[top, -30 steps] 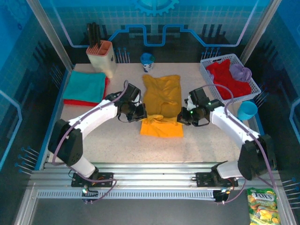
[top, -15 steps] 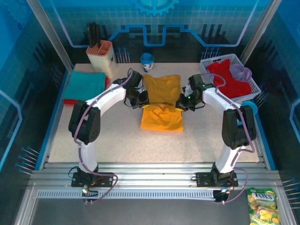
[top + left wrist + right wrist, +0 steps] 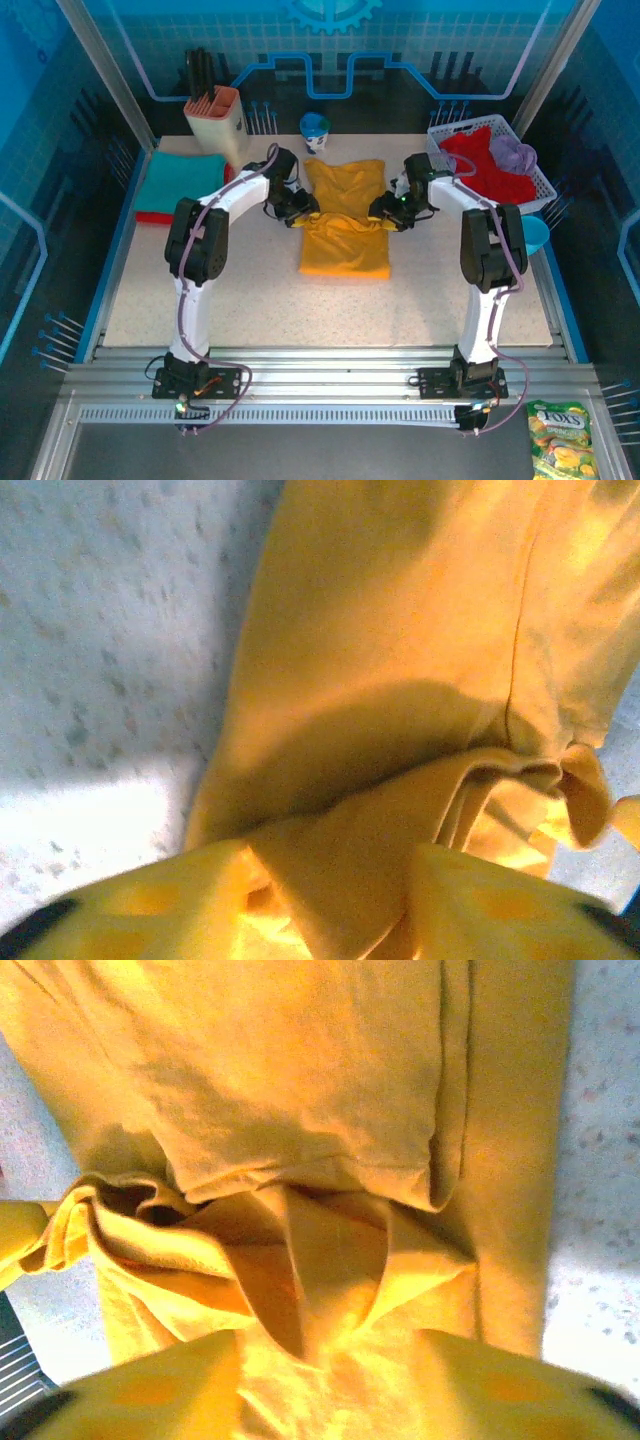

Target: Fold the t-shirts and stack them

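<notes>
At yellow tee (image 3: 345, 240), both arms (image 3: 232, 197) outstretched

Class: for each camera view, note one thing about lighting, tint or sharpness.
Top external: blue cast over the surroundings, mustard-yellow t-shirt sharp. Left wrist: soft focus, glare patch on the table, shadow across the cloth. Right wrist: folds crisp, bottom edge blurred.

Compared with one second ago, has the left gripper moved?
Yes. The left gripper moved toward the far edge of the table, closer to the blue cup, over the mustard-yellow t-shirt.
</notes>
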